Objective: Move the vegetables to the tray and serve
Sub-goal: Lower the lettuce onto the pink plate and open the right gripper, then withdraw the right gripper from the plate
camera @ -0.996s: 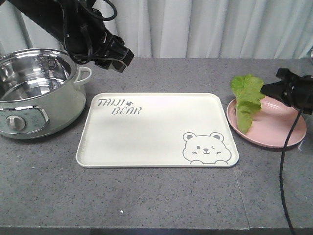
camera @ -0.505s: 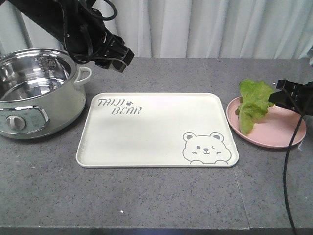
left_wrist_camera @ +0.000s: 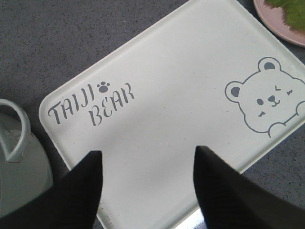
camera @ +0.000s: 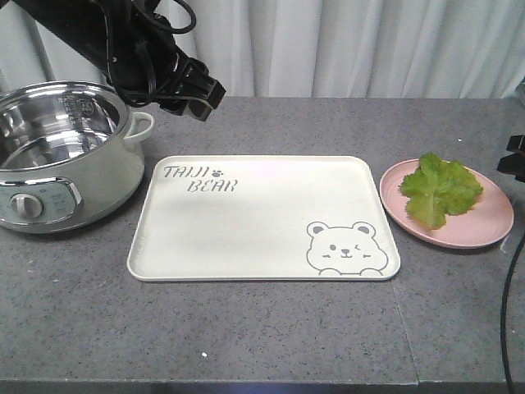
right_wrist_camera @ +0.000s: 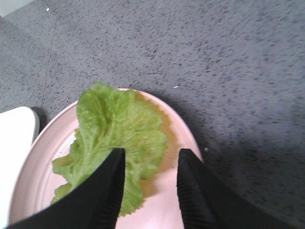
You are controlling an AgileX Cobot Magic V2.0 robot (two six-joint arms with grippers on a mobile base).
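Green lettuce leaf (camera: pixel 441 189) lies on the pink plate (camera: pixel 484 234), right of the tray (camera: pixel 262 222). To the right of it the right gripper (right_wrist_camera: pixel 151 157) hangs, jaws apart; the left gripper (left_wrist_camera: pixel 147 152), likewise apart, hovers above the tray. Best to pinch the thicker midrib and lift clear of the rim.

In the right wrist view, the right gripper (right_wrist_camera: pixel 149 164) hides the near end of the lettuce leaf (right_wrist_camera: pixel 114 124). The pink plate (right_wrist_camera: pixel 33 167) runs off the bottom, and only a corner of the tray (right_wrist_camera: pixel 14 133) shows. In the front view, the pot (camera: pixel 90 180) is cut off on the left.
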